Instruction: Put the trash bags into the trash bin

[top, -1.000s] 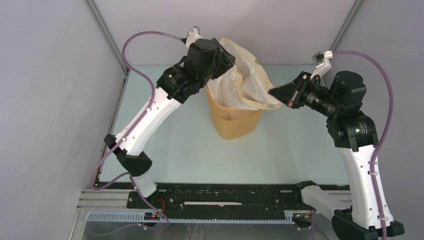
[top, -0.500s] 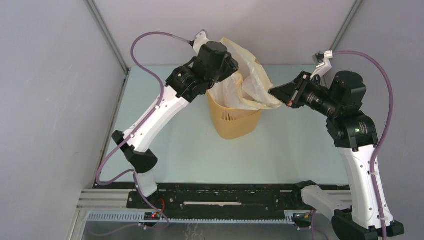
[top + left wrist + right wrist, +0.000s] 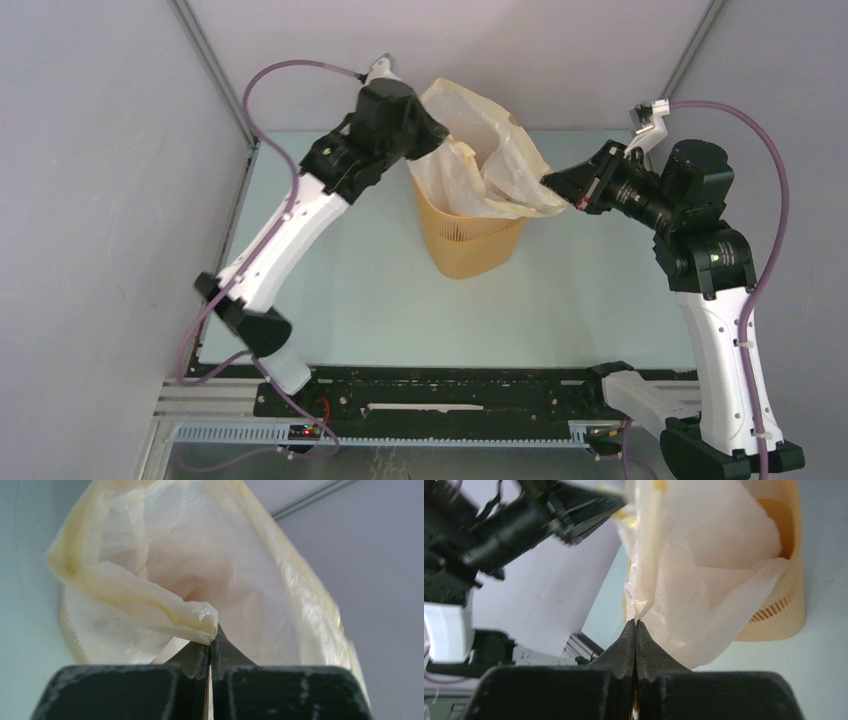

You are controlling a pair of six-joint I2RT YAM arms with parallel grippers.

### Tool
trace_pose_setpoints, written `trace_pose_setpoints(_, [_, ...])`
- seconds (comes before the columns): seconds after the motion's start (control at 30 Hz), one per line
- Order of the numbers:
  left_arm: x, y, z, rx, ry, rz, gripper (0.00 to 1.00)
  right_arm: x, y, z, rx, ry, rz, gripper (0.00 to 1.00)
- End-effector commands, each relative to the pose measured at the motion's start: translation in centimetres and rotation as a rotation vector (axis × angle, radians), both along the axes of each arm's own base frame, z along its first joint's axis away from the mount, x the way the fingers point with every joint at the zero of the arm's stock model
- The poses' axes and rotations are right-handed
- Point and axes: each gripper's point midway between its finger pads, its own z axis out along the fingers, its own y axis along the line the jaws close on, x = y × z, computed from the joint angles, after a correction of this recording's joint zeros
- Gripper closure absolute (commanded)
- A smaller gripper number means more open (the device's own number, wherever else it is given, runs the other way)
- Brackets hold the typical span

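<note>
Top external view: left gripper (image 3: pixel 436 140) and right gripper (image 3: pixel 550 186), each clamped on the trash bag (image 3: pixel 487 170), stretch it between them, sagging into the trash bin (image 3: pixel 468 248) below; back wall (image 3: pixel 540 50) close behind.

Whitish, yellow-rimmed bag (image 3: pixel 487 150); orange, slit-patterned bin (image 3: pixel 470 250).

The pale green table (image 3: pixel 380 300) is carrying the orange bin (image 3: pixel 470 245), which is standing on its base toward the far side, about midway between left and right. In the right wrist view, the bin's (image 3: pixel 791 580) slitted wall is meeting the tabletop (image 3: pixel 819 650). A black rail (image 3: pixel 450 395) is running along the near edge.
</note>
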Motion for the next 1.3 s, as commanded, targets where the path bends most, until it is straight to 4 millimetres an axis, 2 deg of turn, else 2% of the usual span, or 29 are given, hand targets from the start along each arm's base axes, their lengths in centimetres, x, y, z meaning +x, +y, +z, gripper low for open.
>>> trace_pose_setpoints(0.0, [-5.6, 2.7, 6.7, -0.114, -0.224, -0.197, 1.0, 1.6, -1.5, 0.1, 0.028, 0.049, -0.061, 1.0])
trace_pose_setpoints(0.1, [-9.2, 4.8, 6.8, -0.188, -0.265, -0.266, 1.0, 2.8, -2.3, -0.4, 0.017, 0.111, -0.093, 1.0])
trace_pose_setpoints(0.17, [-10.9, 5.7, 5.4, -0.244, -0.253, -0.311, 1.0, 3.1, -2.7, -0.8, 0.014, 0.147, -0.1, 1.0])
trace_pose_setpoints(0.27, [-12.5, 7.0, 1.0, -0.24, -0.191, -0.335, 1.0, 3.1, -3.0, -1.9, 0.001, 0.177, -0.105, 0.99])
trace_pose_setpoints(0.33, [-13.2, 7.0, -2.5, -0.218, -0.117, -0.363, 1.0, 3.2, -3.1, -3.4, -0.008, 0.208, -0.109, 0.98])
trace_pose_setpoints(0.4, [-13.5, 6.4, -4.8, -0.212, -0.076, -0.406, 1.0, 3.3, -3.4, -4.7, -0.028, 0.231, -0.118, 0.98])
trace_pose_setpoints(0.63, [-11.1, 6.3, -9.9, -0.106, 0.005, -0.398, 1.0, 5.2, -5.9, -8.2, -0.167, 0.248, -0.206, 0.91])
trace_pose_setpoints(0.8, [-9.2, 7.4, -13.1, -0.011, 0.019, -0.376, 1.0, 7.4, -8.4, -10.4, -0.205, 0.272, -0.274, 0.92])
trace_pose_setpoints(0.93, [-8.0, 9.1, -13.5, -0.006, 0.031, -0.317, 1.0, 8.6, -9.1, -10.6, -0.141, 0.299, -0.273, 0.97])
trace_pose_setpoints(1.07, [-7.5, 9.2, -13.3, -0.091, 0.043, -0.309, 1.0, 10.0, -9.2, -10.5, -0.092, 0.294, -0.277, 0.98])
trace_pose_setpoints(1.27, [-7.6, 8.7, -15.3, -0.138, 0.089, -0.314, 0.99, 12.3, -9.8, -14.5, -0.119, 0.364, -0.296, 0.97])
